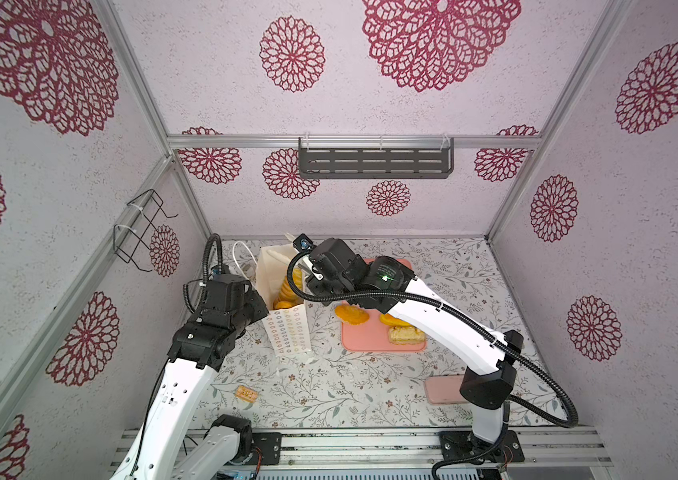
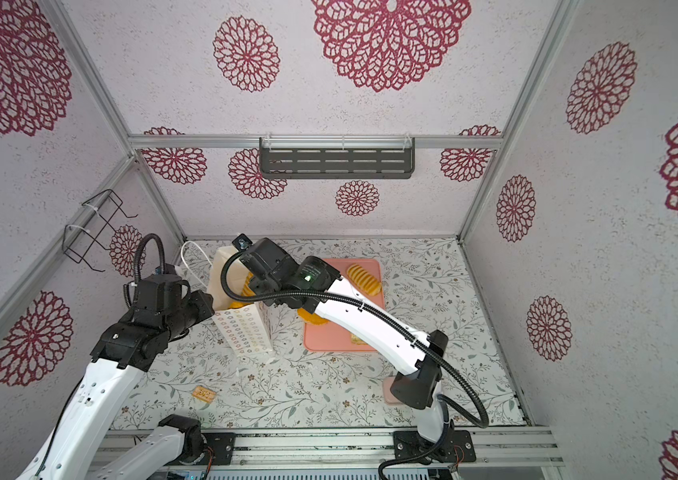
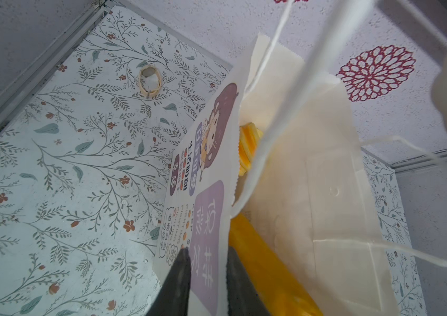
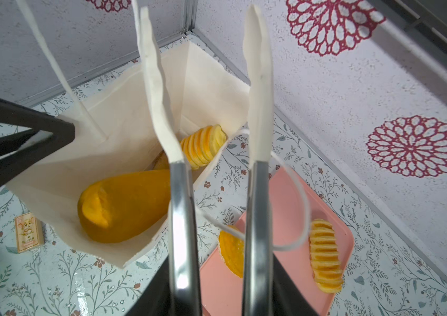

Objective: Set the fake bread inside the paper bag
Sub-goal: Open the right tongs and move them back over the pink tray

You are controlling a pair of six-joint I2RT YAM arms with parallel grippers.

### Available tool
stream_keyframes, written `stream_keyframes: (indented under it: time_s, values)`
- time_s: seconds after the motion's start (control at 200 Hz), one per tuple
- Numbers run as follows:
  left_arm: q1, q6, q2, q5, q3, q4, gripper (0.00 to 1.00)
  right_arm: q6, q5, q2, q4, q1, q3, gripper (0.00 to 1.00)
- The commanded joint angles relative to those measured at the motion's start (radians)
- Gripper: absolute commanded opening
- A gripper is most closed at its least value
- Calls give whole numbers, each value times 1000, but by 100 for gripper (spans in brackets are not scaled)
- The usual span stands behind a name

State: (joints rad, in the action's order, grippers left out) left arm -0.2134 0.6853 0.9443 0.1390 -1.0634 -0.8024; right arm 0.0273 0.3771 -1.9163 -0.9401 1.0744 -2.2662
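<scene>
Drop step: right gripper point(image 4: 217, 90) above the paper bag point(image 4: 123, 120), fingers apart and empty; left gripper point(image 3: 207, 284) clamps its wall; next, the ridged roll point(image 4: 326, 254) on the pink tray point(image 4: 288, 197) beside the bag.

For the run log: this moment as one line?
left gripper: grips paper bag wall | right gripper: open above bag | loaf, ridged roll: bagged

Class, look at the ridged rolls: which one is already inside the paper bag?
The ridged roll standing tilted against the paper bag's inner wall, behind the long smooth loaf. The other ridged roll lies flat on the pink tray.
</scene>
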Motion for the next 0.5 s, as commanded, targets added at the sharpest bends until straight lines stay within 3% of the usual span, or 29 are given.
stream_keyframes:
  time_s: [0.0, 0.175, 0.495]
  values:
    - [5, 3, 9, -8, -10, 12, 25, 38, 9, 90, 48, -33, -18, 44]
    - [5, -5, 17, -10, -22, 15, 27, 76, -20, 212, 96, -118, 108, 44]
    - [-5, -18, 40, -49, -43, 12, 38, 166, -234, 433, 135, -438, 532, 43]
